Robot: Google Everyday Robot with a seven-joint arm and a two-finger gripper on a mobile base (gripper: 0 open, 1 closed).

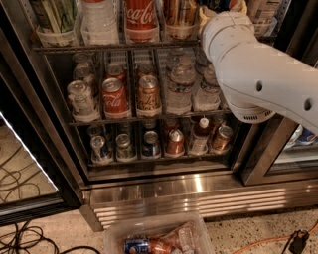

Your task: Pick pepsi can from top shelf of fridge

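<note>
Three wire racks of drinks fill the open fridge (198,196), a black-framed cooler on a shiny ribbed steel base. The robot's white arm (258,74) comes in from the right edge and reaches up to the right end of the top shelf (99,48). The gripper (221,6) sits at the very top of the view, level with the holders on that shelf, with only its tan tips showing past the arm's rounded wrist. It is closed; whether it has hold of anything cannot be told.

The pepsi can cannot be picked out with certainty. The stretch of the top shelf where the arm ends is largely covered by the arm, and only a dark patch shows there.

Further left along the same shelf, clear plastic holders carry a brown can (179,15), a red Coca-Cola container (141,17), a white bottle (99,20) and a greenish pack (54,17).

On the middle rack, from left to right, stand a silver can (82,99), a red Coca-Cola can (114,96), a gold-brown can (148,94) and water bottles (181,89). The arm overlaps the right end of this rack.

The bottom rack holds a row of small cans (124,146), a copper-coloured can (175,141) and a white-capped bottle (201,134).

On the speckled floor in front of the base is a clear plastic bin (114,235) with a blue can (136,245) inside. Black cables (20,233) lie at lower left and an orange cable (258,240) at lower right.
</note>
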